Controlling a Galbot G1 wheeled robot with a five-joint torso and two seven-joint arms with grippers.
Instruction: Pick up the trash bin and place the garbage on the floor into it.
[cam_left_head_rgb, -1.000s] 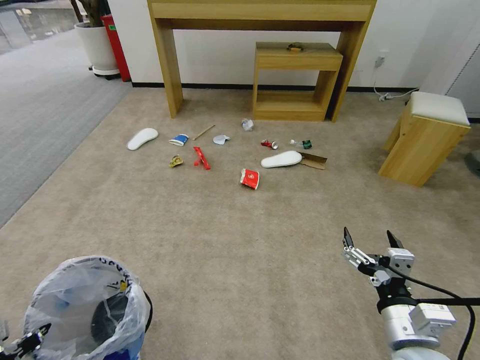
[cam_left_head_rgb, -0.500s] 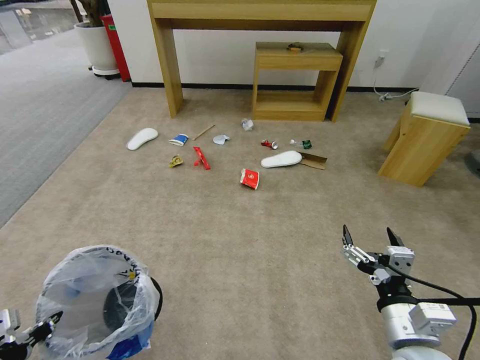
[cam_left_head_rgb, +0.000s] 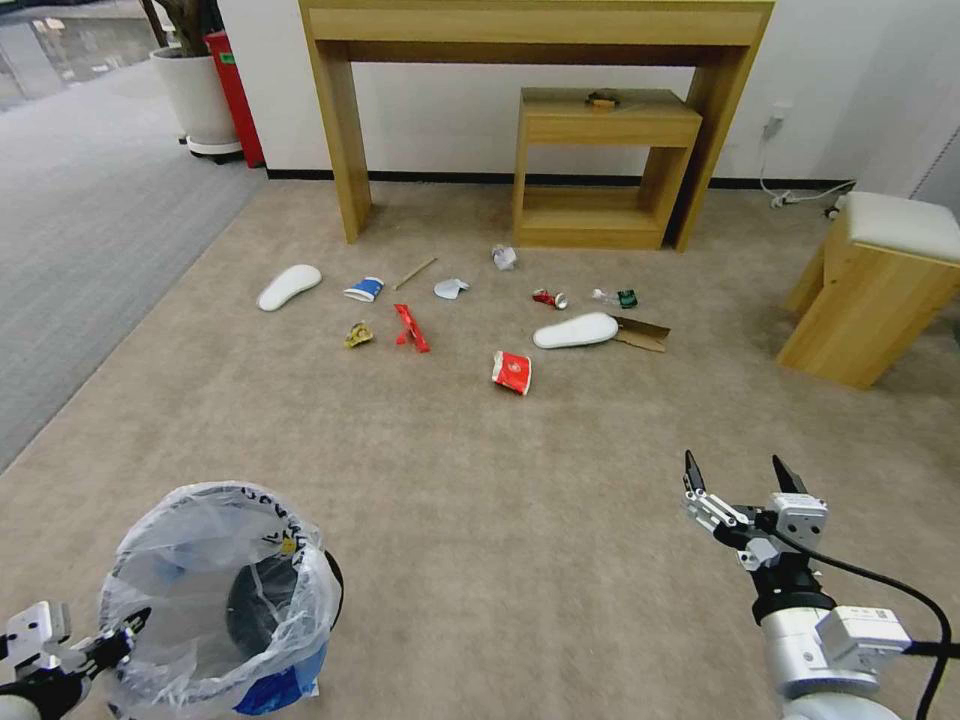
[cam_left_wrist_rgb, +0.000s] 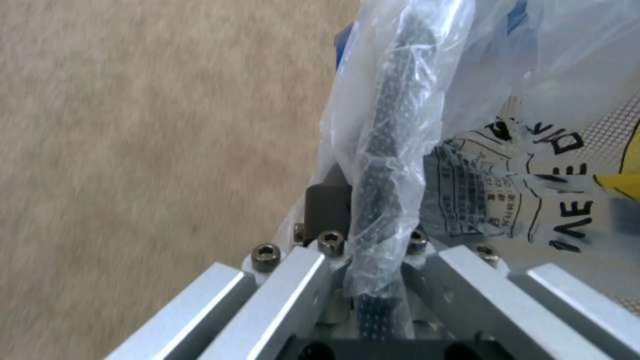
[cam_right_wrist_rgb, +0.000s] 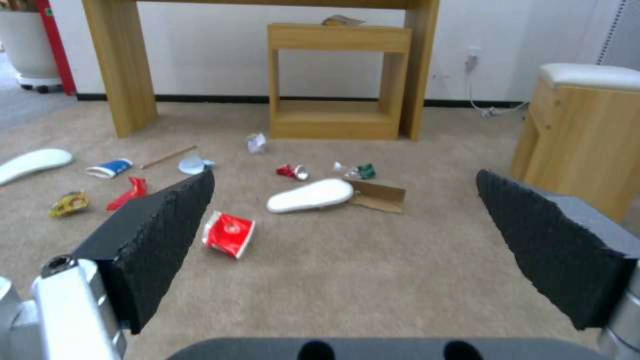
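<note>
The left hand (cam_left_head_rgb: 118, 628) is clamped on the bin (cam_left_head_rgb: 222, 600) rim, bag and all; the right hand (cam_left_head_rgb: 742, 478) hovers wide open — nothing in it. Garbage (cam_left_head_rgb: 511, 372) lies well ahead on the floor (cam_left_head_rgb: 480, 480).

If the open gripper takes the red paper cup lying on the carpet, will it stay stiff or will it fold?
The red paper cup lies on its side and looks dented, so it would probably fold under the right gripper. It seems light, and it might roll if pushed.
</note>
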